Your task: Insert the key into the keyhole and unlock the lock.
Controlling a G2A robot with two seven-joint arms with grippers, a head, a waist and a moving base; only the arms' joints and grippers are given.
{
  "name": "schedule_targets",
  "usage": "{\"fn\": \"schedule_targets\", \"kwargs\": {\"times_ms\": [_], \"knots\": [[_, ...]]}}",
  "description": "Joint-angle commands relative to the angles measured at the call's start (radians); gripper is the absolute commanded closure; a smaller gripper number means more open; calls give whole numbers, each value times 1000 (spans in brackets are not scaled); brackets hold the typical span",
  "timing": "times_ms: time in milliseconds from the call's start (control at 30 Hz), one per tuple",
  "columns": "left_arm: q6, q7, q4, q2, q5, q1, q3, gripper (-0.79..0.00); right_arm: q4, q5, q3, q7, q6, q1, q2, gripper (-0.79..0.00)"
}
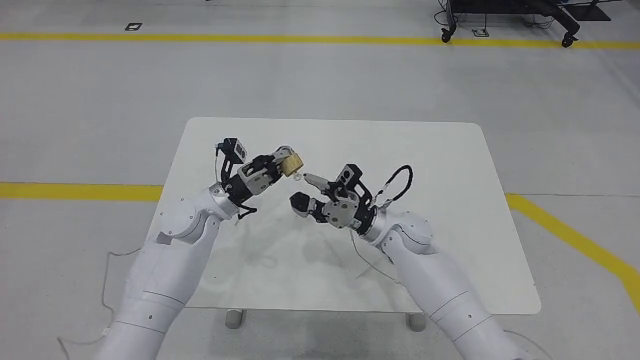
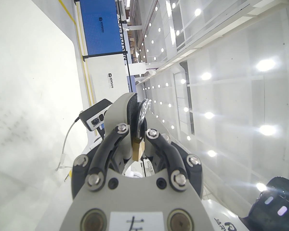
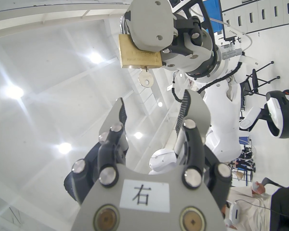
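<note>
Find the right tool (image 3: 154,99) at lower centre of the right wrist view, spread wide, gripping nothing, fingertips (image 3: 191,111) just short of the key (image 3: 144,80). Note the key seated in the keyhole (image 3: 146,67) under the lock (image 3: 139,54), bow hanging free, a little shank showing. See the lock at upper centre of that view, pinched tight in the left tool (image 2: 139,106) by its upper body and shackle end; in the top view, look left of frame centre for both tools close together above the counter (image 1: 440,160). Judge insertion done, turning left to do. With the bow's flat face turned toward the wrist camera, expect a pinch across its edges rather than its flats, barring a wrist roll first, and so a poor hold apt to skate off under torque. Beware closing off-centre, landing one side first and shoving the key sideways, cocking it in the keyhole or dragging it out. Avoid twisting off the key's axis, enough to bend the shank or jam the cylinder. Watch for turning hard against a grip covering only part of the lock, letting the brass body swivel in the left tool, or slip out and drop to the counter. Guard against pushing in too far and knocking the tools together.
</note>
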State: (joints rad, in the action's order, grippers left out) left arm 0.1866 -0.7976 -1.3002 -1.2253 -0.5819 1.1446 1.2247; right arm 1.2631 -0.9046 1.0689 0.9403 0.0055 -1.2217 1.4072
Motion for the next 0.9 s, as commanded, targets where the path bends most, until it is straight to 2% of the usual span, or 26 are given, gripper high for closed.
{"fn": "schedule_targets", "kwargs": {"times_ms": [0,67,200,400,533,667,700,867], "knots": [[-17,-4,5,-1,-13,-2,-3,0,-6,-13,-2,1,-18,1,2,-234],[-33,-10,10,-2,-16,-6,-6,0,-10,-22,-5,9,-25,3,4,-197],[-45,-28,23,-4,-37,-14,-10,0,-18,-15,-14,9,-34,4,5,-234],[-45,-46,35,-5,-36,-24,-18,0,-29,-18,-20,-9,-44,11,9,-225],[-46,-54,39,-6,-37,-28,-22,0,-31,-26,-19,-5,-45,12,9,-105],[-44,-66,42,-8,-44,-32,-26,0,-34,-36,-12,-20,-50,15,10,-43],[-43,-70,42,-8,-45,-33,-27,0,-35,-38,-12,-22,-50,15,10,0],[-31,-80,40,-8,-33,-35,-30,0,-36,-55,-7,-28,-43,16,11,0]]}}
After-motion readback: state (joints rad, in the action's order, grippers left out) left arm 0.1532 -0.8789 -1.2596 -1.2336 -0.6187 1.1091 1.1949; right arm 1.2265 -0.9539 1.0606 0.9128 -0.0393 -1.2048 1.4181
